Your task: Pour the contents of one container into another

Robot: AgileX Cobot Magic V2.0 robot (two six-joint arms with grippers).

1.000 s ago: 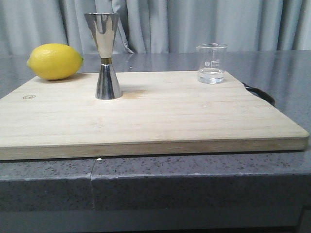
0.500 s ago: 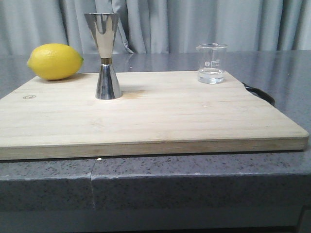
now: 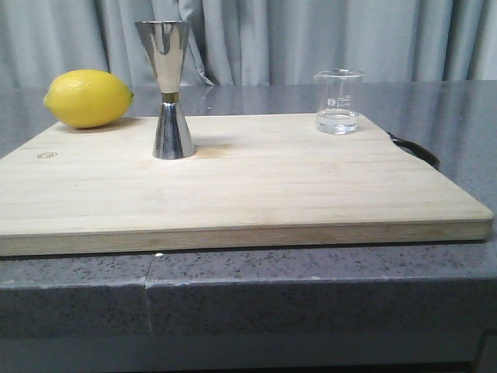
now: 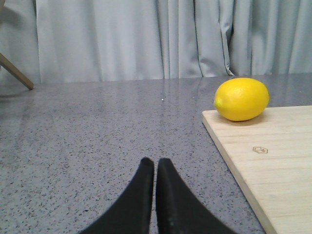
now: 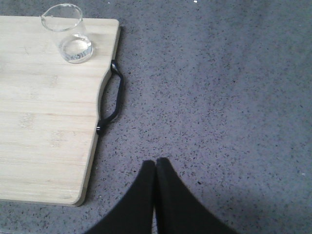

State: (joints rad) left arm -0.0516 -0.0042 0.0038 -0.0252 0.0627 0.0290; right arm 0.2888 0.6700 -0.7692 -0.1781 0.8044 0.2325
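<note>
A small clear glass beaker [image 3: 338, 102] with a little liquid stands upright at the far right of the wooden cutting board [image 3: 248, 194]; it shows too in the right wrist view as the beaker [image 5: 68, 34]. The tall steel jigger [image 3: 171, 89] with a gold waist band stands upright on the board's left half. My left gripper [image 4: 155, 163] is shut and empty over the grey counter, left of the board. Over the counter beside the board's handle side, my right gripper [image 5: 156, 163] is shut with nothing in it. Neither gripper appears in the front view.
A yellow lemon [image 3: 88, 98] lies on the board's far left corner, also seen as the lemon [image 4: 242, 99]. The board has a black handle [image 5: 111, 100] on its right side. Grey speckled counter [image 5: 219, 97] surrounds the board; curtains hang behind.
</note>
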